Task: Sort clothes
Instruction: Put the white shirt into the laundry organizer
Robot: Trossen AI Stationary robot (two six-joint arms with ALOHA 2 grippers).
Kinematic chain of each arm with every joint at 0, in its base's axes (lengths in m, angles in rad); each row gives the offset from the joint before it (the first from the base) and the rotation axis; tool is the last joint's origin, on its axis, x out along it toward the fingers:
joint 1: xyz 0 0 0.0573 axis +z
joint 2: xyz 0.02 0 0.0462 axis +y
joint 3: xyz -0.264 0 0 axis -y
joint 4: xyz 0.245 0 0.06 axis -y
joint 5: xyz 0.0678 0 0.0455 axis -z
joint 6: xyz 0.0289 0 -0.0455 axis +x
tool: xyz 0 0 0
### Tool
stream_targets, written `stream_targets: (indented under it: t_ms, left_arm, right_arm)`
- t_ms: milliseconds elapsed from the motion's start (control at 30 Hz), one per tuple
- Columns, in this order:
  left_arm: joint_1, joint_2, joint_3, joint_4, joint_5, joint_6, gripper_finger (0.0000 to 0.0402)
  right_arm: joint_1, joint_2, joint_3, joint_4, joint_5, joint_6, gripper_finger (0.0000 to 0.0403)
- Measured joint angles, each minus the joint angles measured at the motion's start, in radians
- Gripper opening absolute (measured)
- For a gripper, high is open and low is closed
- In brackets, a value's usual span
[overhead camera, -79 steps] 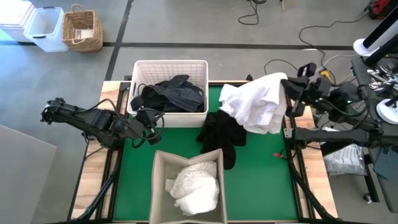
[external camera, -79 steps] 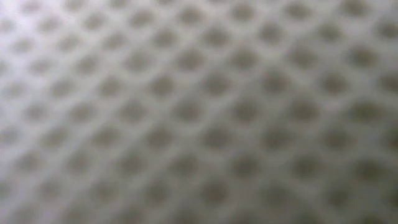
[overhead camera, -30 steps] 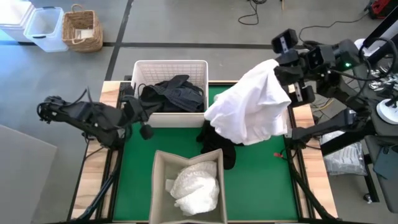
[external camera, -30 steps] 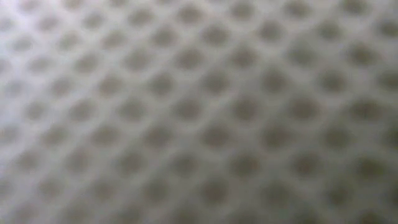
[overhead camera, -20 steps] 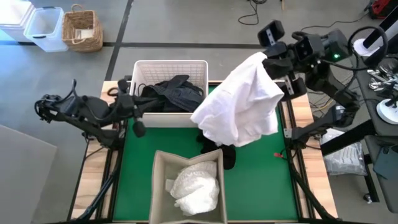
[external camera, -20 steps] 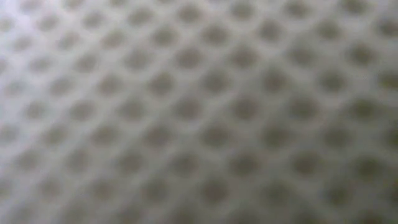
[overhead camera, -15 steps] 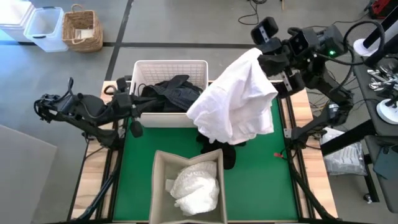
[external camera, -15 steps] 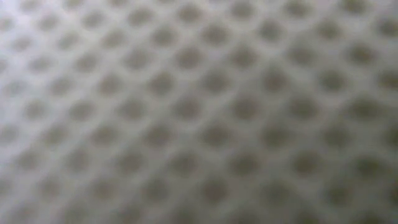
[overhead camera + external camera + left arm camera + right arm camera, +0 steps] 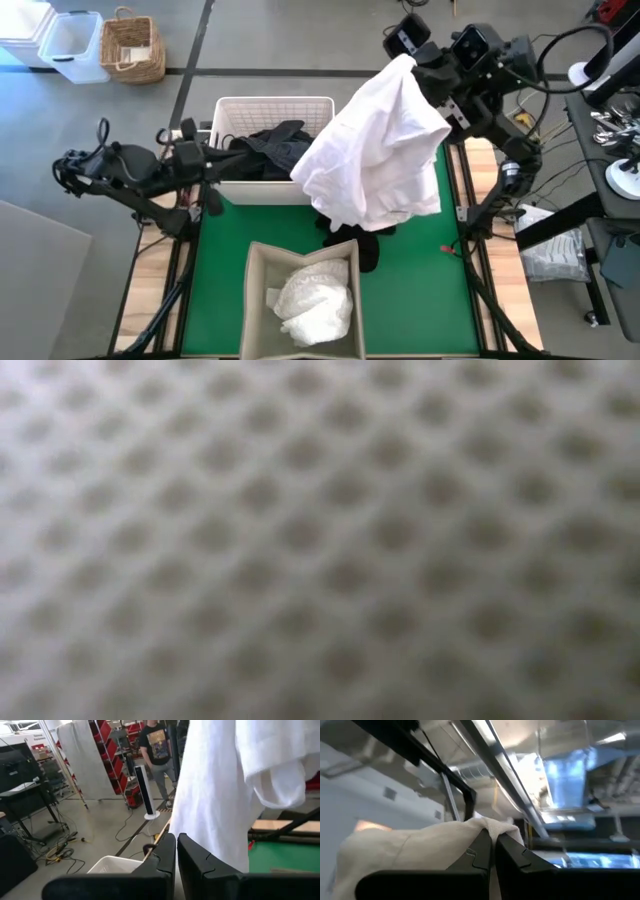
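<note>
Right gripper [image 9: 408, 62] is clenched on a white garment [image 9: 375, 150], dangling it high over the mat's far right side. Left gripper [image 9: 212, 192] sits pinched shut, empty, by the white basket [image 9: 272, 104]. Looks like mid-carry; next it probably needs swinging over the near-edge bin [image 9: 254, 300] holding 1 white piece and letting go.

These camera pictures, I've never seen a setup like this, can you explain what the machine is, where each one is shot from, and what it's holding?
It is a robot with two dark arms at a table. The overhead picture shows the right gripper raised, shut on a white garment that hangs over the green mat. The left gripper waits, shut and empty, beside the white basket of dark clothes. A grey bin holds white clothes; a black garment lies on the mat. Two pictures come from wrist cameras. The table-height picture shows only a blurred mesh pattern.
</note>
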Motion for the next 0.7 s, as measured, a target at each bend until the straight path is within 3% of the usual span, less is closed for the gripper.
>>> stream_targets:
  t_ms: [133, 433, 567, 700]
  left_arm:
    - [0.0, 0.004, 0.042, -0.02, 0.014, -0.004, 0.0]
    - [0.0, 0.005, 0.074, -0.055, 0.034, -0.007, 0.0]
    - [0.0, 0.007, 0.074, -0.055, 0.048, -0.017, 0.0]
    - [0.0, 0.011, 0.074, -0.054, 0.131, -0.037, 0.0]
  right_arm:
    - [0.029, 0.026, 0.003, 0.091, -0.001, 0.061, 0.0009]
    - [0.164, 0.097, 0.007, 0.087, 0.008, 0.07, 0.0009]
    - [0.241, 0.133, 0.015, 0.102, 0.086, 0.049, 0.0009]
    - [0.307, 0.175, 0.021, 0.191, 0.123, 0.04, 0.0009]
